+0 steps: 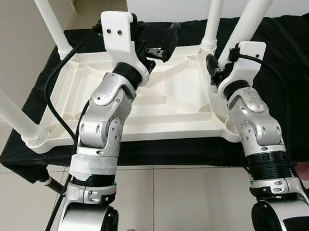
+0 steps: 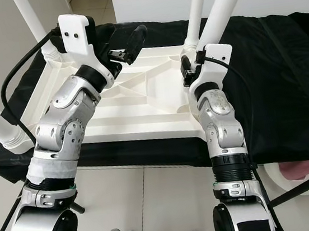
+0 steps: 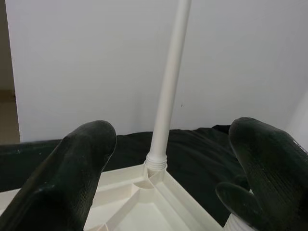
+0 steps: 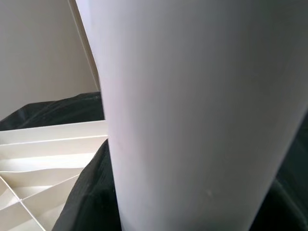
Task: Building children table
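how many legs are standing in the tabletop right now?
4. Far-left leg, near-left leg, far-right leg, and near-right leg, which the right gripper is at. All stand at corners of the upturned tabletop.

Upturned white tabletop (image 2: 141, 103) with 4 legs on black cloth (image 2: 274, 78)

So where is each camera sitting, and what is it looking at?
Left eye view: on the head, looking down at the upside-down table top on the black cloth; both silver arms show.
Right eye view: beside it, same scene.
Left wrist view: along the open left gripper toward a far table leg.
Right wrist view: right gripper's finger against the near right leg.
Shared: the white table.
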### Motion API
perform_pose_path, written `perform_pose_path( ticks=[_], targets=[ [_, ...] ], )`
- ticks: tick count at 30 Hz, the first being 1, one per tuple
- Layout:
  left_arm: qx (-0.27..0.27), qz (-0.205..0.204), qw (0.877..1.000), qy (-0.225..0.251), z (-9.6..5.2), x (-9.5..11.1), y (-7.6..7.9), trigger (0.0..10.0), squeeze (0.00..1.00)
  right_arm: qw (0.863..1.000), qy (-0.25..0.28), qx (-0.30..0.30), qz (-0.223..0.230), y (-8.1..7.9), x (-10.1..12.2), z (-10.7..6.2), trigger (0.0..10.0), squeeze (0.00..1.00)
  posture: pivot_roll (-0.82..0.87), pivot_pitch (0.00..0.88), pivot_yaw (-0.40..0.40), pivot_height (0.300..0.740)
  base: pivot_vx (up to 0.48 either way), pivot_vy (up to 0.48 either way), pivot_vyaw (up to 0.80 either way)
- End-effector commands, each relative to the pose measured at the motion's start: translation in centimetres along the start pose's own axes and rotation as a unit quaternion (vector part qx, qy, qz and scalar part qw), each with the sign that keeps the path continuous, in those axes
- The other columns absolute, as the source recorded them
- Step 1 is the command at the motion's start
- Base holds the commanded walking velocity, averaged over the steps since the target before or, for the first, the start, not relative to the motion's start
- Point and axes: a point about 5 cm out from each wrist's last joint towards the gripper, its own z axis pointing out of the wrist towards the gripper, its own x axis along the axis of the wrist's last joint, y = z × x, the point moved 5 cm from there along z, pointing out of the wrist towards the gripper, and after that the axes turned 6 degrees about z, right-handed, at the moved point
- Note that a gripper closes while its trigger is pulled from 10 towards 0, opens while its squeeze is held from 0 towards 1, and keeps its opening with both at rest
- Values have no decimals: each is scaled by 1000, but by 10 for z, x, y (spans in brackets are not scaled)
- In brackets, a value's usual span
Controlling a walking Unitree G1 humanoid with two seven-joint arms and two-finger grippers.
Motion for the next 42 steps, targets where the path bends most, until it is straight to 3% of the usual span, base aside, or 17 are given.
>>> perform_pose_path(
  ticks=[1, 4, 6, 10, 14, 21, 23, 24, 27, 29, 31, 34, 42],
  targets=[
    [57, -13, 997, -41, -10, -22, -16, 10000, 0, 1000, -4, -4, 5, 0, -6, -1, 10000, 0, -51, 56, 22, 740, 0, 0, 0],
    [76, -38, 994, -73, -23, -43, -19, 10000, 0, 1000, -4, -3, 9, -2, -7, 0, 10000, 0, -54, 49, 25, 740, 0, 0, 0],
    [76, -38, 994, -73, -23, -43, -19, 10000, 0, 1000, -4, -3, 9, -2, -7, 0, 10000, 0, -54, 49, 25, 740, 0, 0, 0],
    [92, -54, 988, -108, -42, -70, -11, 10000, 0, 1000, -1, -2, 11, -4, -6, 1, 10000, 0, -59, 43, 32, 740, 0, 0, 0],
    [94, -56, 987, -115, -45, -73, -9, 10000, 0, 1000, 0, -2, 12, -4, -6, 1, 10000, 0, -59, 43, 32, 740, 0, 0, 0],
    [85, -21, 987, -133, -50, -84, -2, 10000, 0, 1000, -4, -2, 13, -5, -13, 0, 10000, 0, -58, 29, 58, 740, 0, 0, 0],
    [66, -11, 989, -133, -52, -86, 3, 10000, 0, 1000, -2, 1, 6, -8, -14, 0, 10000, 0, -68, 31, 81, 740, 0, 0, 0],
    [44, 13, 991, -128, -54, -85, 8, 10000, 0, 1000, -1, 8, 1, -11, -16, -1, 10000, 0, -68, 31, 81, 740, 0, 0, 0],
    [-59, 22, 991, -119, -65, -86, 38, 10000, 0, 1000, -3, 15, -12, -11, -23, -10, 10000, 0, -69, 37, 76, 740, 0, 0, 0],
    [-59, 22, 991, -119, -65, -86, 38, 10000, 0, 1000, -3, 15, -12, -11, -23, -10, 10000, 0, -69, 37, 76, 740, 0, 0, 0],
    [-98, -2, 988, -123, -71, -87, 50, 10000, 0, 1000, -2, 18, -22, -8, -25, -16, 10000, 0, -72, 52, 62, 740, 0, 0, 0],
    [-123, 7, 983, -133, -78, -91, 58, 10000, 0, 999, 3, 28, -39, -6, -26, -27, 10000, 0, -76, 59, 50, 740, 0, 0, 0],
    [-141, 11, 982, -126, -83, -91, 68, 10000, 0, 998, 12, 33, -49, 1, -24, -38, 10000, 0, -82, 59, 40, 740, 0, 0, 0]
  ],
)
